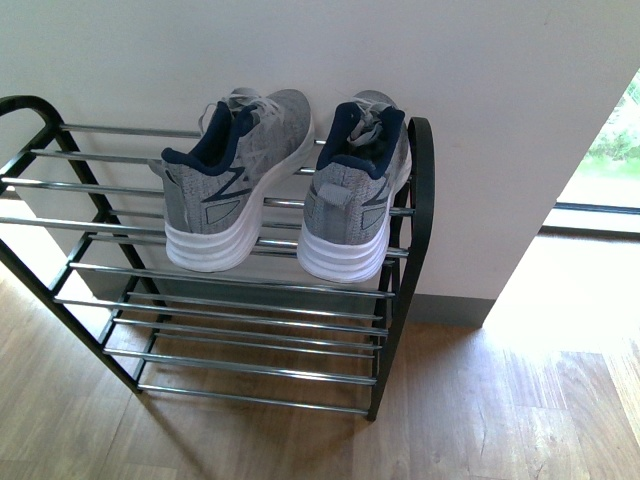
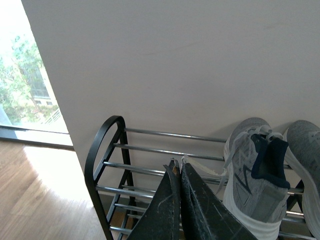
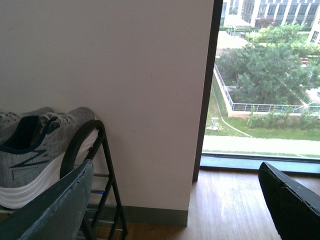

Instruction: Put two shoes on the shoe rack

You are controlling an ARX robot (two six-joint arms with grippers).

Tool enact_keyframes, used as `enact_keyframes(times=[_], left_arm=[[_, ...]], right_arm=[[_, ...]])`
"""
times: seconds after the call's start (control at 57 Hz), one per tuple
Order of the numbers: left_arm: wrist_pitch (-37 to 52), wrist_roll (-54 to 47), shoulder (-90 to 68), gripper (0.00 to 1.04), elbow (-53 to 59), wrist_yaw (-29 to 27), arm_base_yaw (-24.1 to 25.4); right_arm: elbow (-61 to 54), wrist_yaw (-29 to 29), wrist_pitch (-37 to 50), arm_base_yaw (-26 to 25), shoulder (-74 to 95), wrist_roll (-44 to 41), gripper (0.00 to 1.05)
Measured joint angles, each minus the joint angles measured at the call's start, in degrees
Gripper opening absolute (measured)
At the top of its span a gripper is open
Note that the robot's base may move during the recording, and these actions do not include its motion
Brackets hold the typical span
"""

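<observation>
One grey sneaker (image 1: pixel 235 180) and its mate (image 1: pixel 355 190) lean toe-up on the rack (image 1: pixel 424 150), heels seemingly caught on a bar, so left gripper (image 2: pixel 177 167) is pressed together, right gripper (image 3: pixel 175 167) spread, both empty.

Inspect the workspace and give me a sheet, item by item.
Surface: light wooden plank floor; only the rack stands on it.
Job's things: slanted black-framed rack with chrome bars; grey knit sneaker with white sole and navy lining and second grey knit sneaker lie side by side on the top tier at its right end, heels toward the robot.
Clutter: nothing seen.
Grippers: left gripper shut, nothing seen between its fingers; right gripper open, empty.
Cables: nothing seen.
Surroundings: plain white wall behind the rack; floor-level window to the right, trees and buildings outside.
</observation>
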State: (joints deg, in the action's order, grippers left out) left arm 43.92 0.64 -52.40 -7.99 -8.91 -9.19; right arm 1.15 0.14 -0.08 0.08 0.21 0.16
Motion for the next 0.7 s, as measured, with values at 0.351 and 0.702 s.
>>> enact_keyframes(times=[0.351,0.702], left_arm=[[-7.93,-0.04,12.7,0.01,4.81,8.15,7.04],[-15.76,-0.11,23.89,0.01,7.19,8.9,8.94]], right_arm=[[0.0,0.0,0.0,0.0,0.0,0.0,0.96],[0.0,0.0,0.0,0.0,0.02,0.0,0.96]])
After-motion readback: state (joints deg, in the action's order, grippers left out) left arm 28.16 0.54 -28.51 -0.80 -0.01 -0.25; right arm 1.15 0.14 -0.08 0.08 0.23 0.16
